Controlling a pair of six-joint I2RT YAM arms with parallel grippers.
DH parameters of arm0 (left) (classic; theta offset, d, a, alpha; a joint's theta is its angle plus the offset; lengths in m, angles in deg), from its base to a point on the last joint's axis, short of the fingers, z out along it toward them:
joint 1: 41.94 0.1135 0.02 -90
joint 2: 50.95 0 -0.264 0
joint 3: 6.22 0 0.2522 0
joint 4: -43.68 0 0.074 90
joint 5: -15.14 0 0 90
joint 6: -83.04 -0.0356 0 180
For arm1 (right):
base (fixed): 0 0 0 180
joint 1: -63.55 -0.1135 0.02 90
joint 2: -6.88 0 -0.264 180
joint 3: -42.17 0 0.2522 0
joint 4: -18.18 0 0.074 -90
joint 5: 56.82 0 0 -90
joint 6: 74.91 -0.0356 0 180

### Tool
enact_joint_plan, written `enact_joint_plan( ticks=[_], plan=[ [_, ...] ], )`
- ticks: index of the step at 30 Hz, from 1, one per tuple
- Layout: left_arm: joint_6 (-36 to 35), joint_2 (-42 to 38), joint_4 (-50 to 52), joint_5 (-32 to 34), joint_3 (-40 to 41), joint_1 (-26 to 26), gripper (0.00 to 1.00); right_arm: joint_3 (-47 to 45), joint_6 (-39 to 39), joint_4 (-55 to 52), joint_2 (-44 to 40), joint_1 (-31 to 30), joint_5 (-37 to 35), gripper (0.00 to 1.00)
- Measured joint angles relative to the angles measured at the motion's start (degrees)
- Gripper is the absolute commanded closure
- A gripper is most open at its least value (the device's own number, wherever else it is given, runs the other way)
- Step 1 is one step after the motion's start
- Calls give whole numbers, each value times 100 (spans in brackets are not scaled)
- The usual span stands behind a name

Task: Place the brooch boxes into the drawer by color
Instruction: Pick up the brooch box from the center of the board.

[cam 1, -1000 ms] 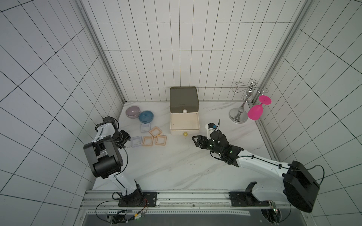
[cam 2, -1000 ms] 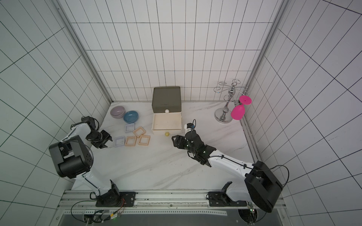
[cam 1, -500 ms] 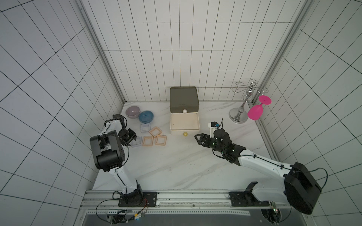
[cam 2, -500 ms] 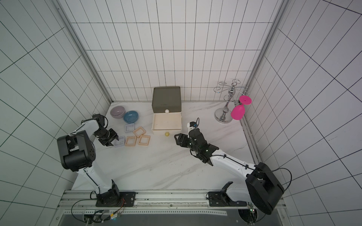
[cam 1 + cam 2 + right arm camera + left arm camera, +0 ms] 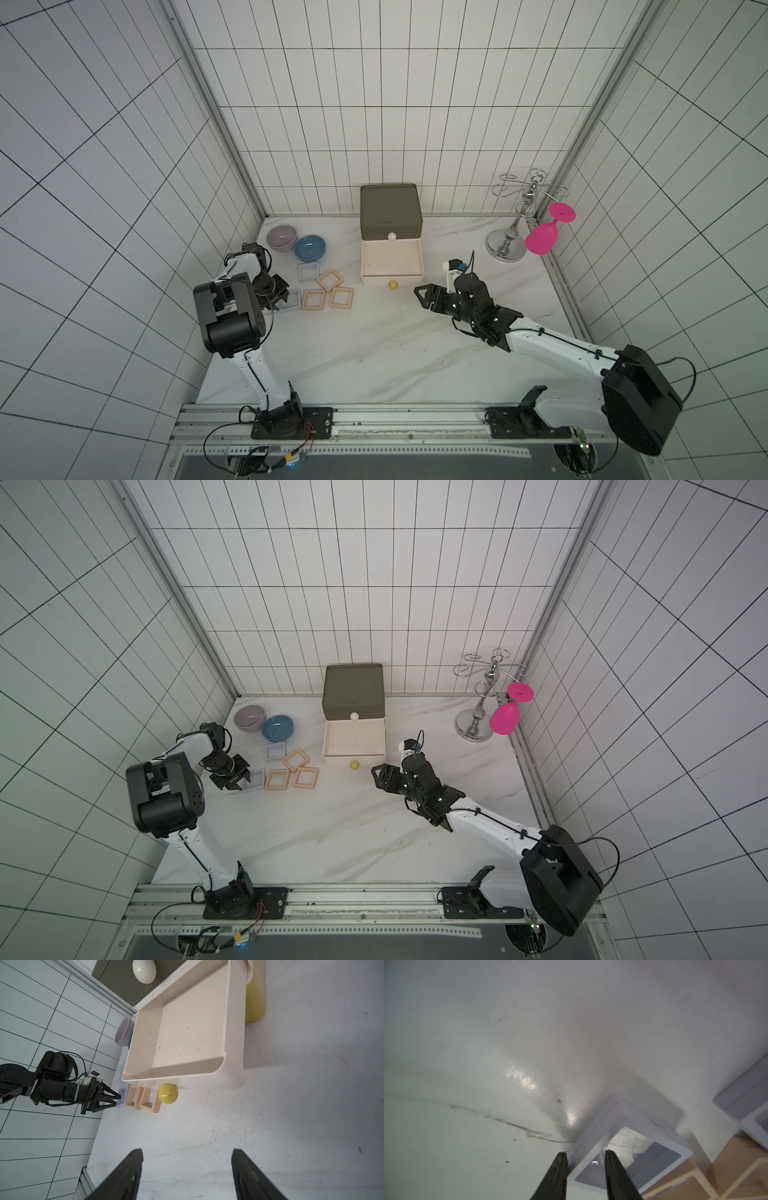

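The drawer (image 5: 390, 212) chest stands at the back, and its white middle tier (image 5: 390, 259) is pulled out and holds nothing (image 5: 233, 1022). Left of it lie two lavender brooch boxes (image 5: 308, 272) (image 5: 275, 751) and three peach ones (image 5: 329, 280) (image 5: 313, 300) (image 5: 341, 298). My left gripper (image 5: 286, 297) (image 5: 243, 781) (image 5: 586, 1156) is low on the table. It is closing on the left rail of the nearer lavender box (image 5: 293, 300) (image 5: 629, 1118), with one finger outside and one in the window. My right gripper (image 5: 422, 296) (image 5: 187, 1151) hovers open, holding nothing, to the right of the drawer's front.
A lilac bowl (image 5: 281, 237) and a blue bowl (image 5: 310, 247) sit behind the boxes near the left wall. A chrome glass stand (image 5: 509, 245) with a hanging pink glass (image 5: 542, 237) occupies the back right corner. A yellow knob (image 5: 392, 285) projects below the open tier.
My left gripper moved right from near the wall onto the nearer lavender box, and its jaws narrowed around the rail. The right arm barely moved.
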Motion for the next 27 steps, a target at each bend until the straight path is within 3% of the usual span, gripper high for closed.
enact_joint_plan(
  ticks=[11, 22, 27],
  plan=[
    [-50, 2, -31, -57, 13, 0, 99, -101, -46, 50, 0, 76, 22, 28],
    [-98, -247, 15, -195, 181, -46, 100, -138, -59, 46, -63, 103, 96, 28],
    [-225, -918, 516, -330, -173, -514, 100, -129, 31, -208, -345, 103, 85, 29]
  ],
)
